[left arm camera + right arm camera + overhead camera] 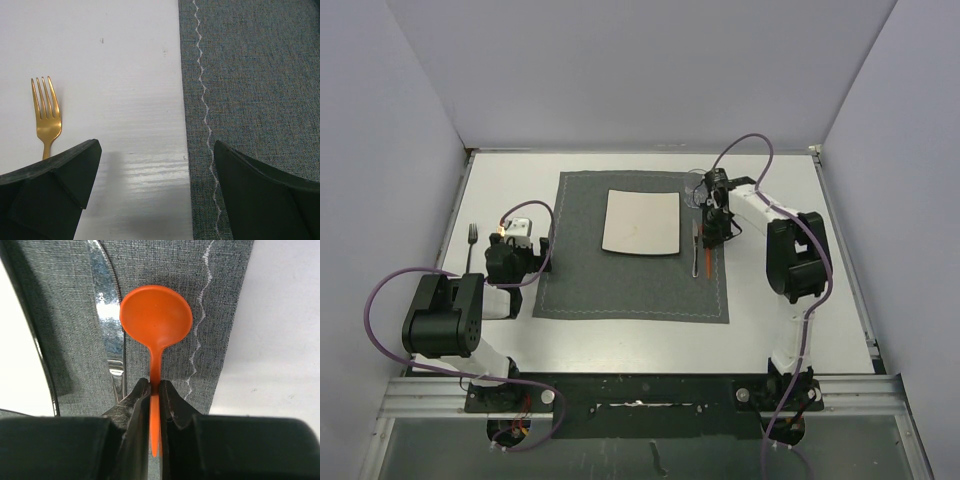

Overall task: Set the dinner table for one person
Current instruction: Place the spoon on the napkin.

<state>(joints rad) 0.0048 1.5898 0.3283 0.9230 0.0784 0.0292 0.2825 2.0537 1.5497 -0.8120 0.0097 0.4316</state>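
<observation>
**Dinner table [620, 345]: the spoon could land on the knife**

Our right pincer [154, 385] is clamped narrow on the thin handle of an orange spoon [156, 320], bowl pointing ahead. We cannot tell from the wrist view whether the spoon hangs above the cloth or touches it. The bowl sits over the narrow strip of grey placemat [70, 315] between a steel knife [107, 315] and the stitched border, and its near edge seems to overlap the blade.

That is our first worry. If we let go here, the bowl may come down on the knife and rest tilted, or push the blade toward the square plate [641, 222]. Letting go from any height could also make the light plastic bounce or swing round, past the stitching and onto the bare table. A handle pinched this tightly might stick to one finger and twist as the jaws part.

Our left pincer [156, 147] stands wide and holds nothing. It is poised over the white table with one finger above the placemat's left edge. The gold fork [47, 117] lies on the table just beside its other finger. Going down carelessly, we could knock the fork away, or catch the cloth's edge and drag everything laid on it.

The table itself lies under all of this, reaching well beyond the placemat to the left and right.
</observation>
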